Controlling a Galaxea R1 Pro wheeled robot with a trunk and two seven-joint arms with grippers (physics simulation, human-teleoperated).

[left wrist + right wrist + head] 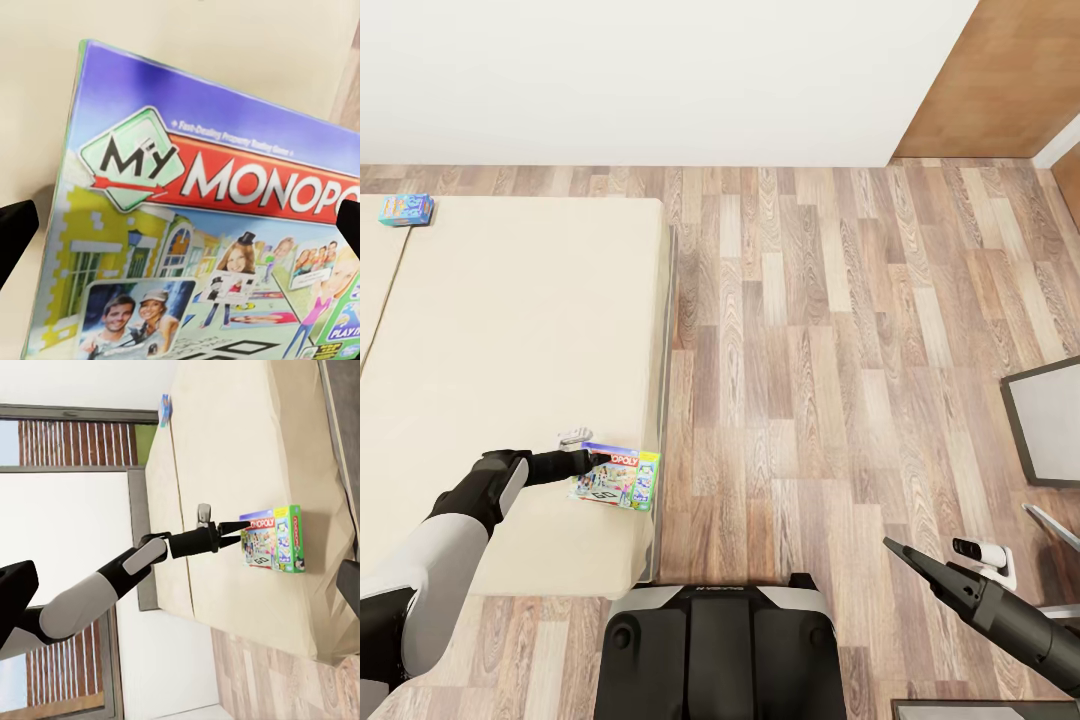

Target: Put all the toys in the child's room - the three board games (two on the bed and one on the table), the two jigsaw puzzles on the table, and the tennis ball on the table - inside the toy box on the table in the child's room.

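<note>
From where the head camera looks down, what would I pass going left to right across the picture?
Small blue game box → left gripper → Monopoly box → bare wood floor → right gripper → grey table edge.

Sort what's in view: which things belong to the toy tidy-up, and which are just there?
Job:
- green-edged Monopoly game box, on bed near left gripper
- small blue game box
- beige-covered bed

Just there:
- wood-plank floor
- white wall

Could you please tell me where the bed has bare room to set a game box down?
The bed cover is bare across the wide stretch between the blue game box at its far corner and the Monopoly box near its floor-side edge. It is crowded only at the Monopoly box, where the left gripper reaches in.
</note>
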